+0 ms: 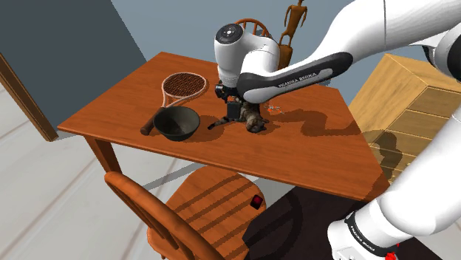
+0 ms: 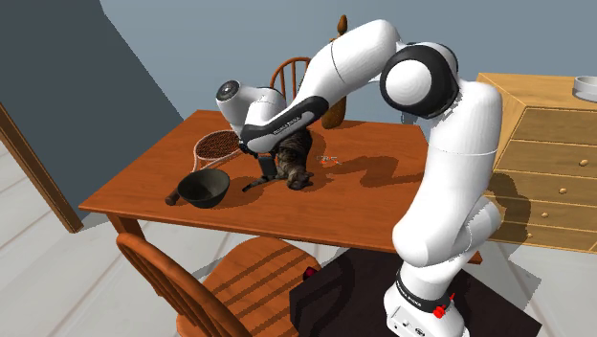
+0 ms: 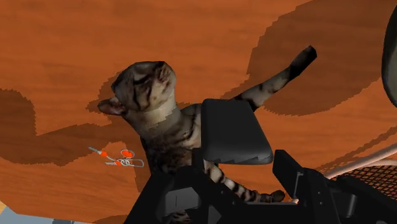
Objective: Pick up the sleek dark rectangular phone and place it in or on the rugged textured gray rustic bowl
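Wrist view: my claw [image 3: 240,159] pinches the dark rectangular phone [image 3: 229,127], its long axis along the fingers [image 3: 289,173], pointing at the wooden surface [image 3: 191,38].

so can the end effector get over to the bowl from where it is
Probably yes. The bowl sits open on the table near the end effector, and only the low tail of the cat figure lies between them. The racket lies beyond the bowl, off that path.
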